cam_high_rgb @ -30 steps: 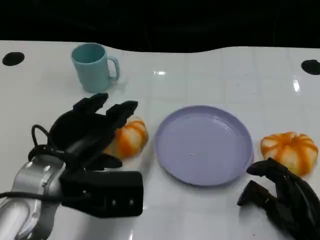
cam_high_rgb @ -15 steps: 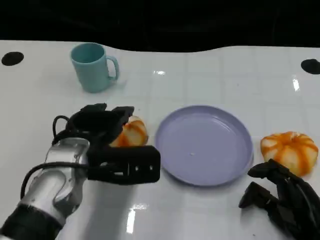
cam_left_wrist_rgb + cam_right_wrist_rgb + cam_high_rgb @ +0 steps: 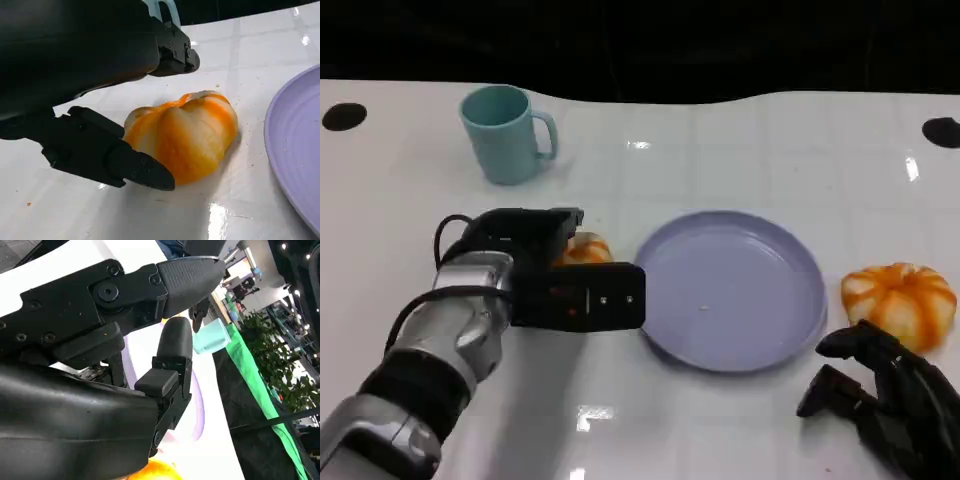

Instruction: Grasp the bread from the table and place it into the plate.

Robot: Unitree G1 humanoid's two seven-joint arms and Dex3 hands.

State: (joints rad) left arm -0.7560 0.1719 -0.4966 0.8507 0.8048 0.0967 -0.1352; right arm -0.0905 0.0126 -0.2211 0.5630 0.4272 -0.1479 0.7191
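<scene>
Orange-striped bread [image 3: 182, 136] on the table between the left robot hand's [image 3: 525, 240] spread fingers.

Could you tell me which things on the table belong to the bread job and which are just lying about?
Part of the job:
- bread between the left hand fingers
- purple plate, nothing on it

Lying about:
- teal mug
- second bread near the right hand

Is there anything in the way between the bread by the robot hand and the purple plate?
Nothing visible blocks it. The bread lies on bare white table right beside the plate. The left robot hand sits around the bread. The mug stands farther back, off that path.
</scene>
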